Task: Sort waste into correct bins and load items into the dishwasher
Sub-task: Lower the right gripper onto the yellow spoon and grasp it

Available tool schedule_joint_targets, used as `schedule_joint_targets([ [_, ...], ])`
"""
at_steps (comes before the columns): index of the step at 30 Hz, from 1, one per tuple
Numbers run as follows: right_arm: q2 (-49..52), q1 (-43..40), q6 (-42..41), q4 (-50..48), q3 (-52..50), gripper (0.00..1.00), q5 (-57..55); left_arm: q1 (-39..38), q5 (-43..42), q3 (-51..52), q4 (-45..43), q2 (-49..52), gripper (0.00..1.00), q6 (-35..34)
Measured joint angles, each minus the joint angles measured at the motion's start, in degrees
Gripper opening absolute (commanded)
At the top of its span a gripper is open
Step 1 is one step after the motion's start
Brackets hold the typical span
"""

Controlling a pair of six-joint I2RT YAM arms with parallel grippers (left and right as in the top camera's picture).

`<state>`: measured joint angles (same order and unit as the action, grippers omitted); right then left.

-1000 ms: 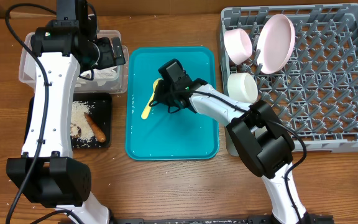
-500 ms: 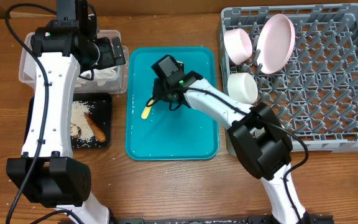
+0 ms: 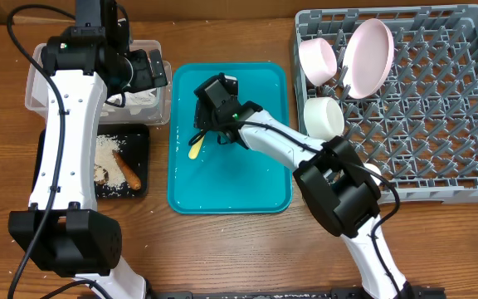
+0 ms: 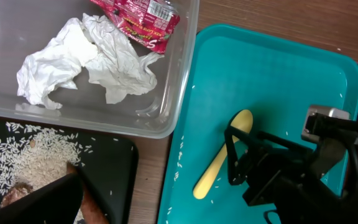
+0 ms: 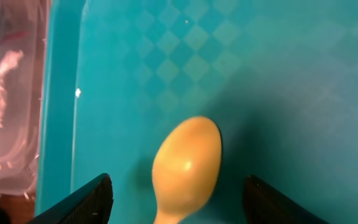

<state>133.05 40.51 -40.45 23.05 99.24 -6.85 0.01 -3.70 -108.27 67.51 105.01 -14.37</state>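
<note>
The yellow spoon lies flat on the teal tray, its handle end showing in the overhead view as the spoon. My right gripper hangs open over it, one finger on each side of the spoon's bowl, neither touching. My left gripper is open above the clear tub, which holds the crumpled napkin and the red wrapper. The black tray holds rice and brown chunks. In the grey dish rack stand a plate, a bowl and a cup.
A few rice grains are scattered on the teal tray near the spoon. The right arm stretches across the tray from the table's front right. The dish rack's pegs fill the right side, and bare wood shows in front of the tray.
My right gripper has opened from shut and shifted a little back over the spoon. The left arm has not moved.
</note>
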Motion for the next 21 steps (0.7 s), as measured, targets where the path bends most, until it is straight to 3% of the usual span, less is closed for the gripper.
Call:
schedule_joint_targets([
  [3, 0.7, 0.0, 0.0, -1.1, 0.5, 0.69, -0.2, 0.0, 0.0, 0.0, 0.0, 0.0, 1.00, 0.0],
  [6, 1.1, 0.0, -0.1, -1.8, 0.8, 0.55, -0.6, 0.0, 0.0, 0.0, 0.0, 0.0, 1.00, 0.0],
  [9, 1.8, 0.0, 0.2, -1.4, 1.2, 0.34, -1.0, 0.0, 0.0, 0.0, 0.0, 0.0, 1.00, 0.0],
  [21, 1.9, 0.0, -1.4, 2.2, 1.9, 0.17, 0.3, 0.0, 0.0, 0.0, 0.0, 0.0, 1.00, 0.0],
])
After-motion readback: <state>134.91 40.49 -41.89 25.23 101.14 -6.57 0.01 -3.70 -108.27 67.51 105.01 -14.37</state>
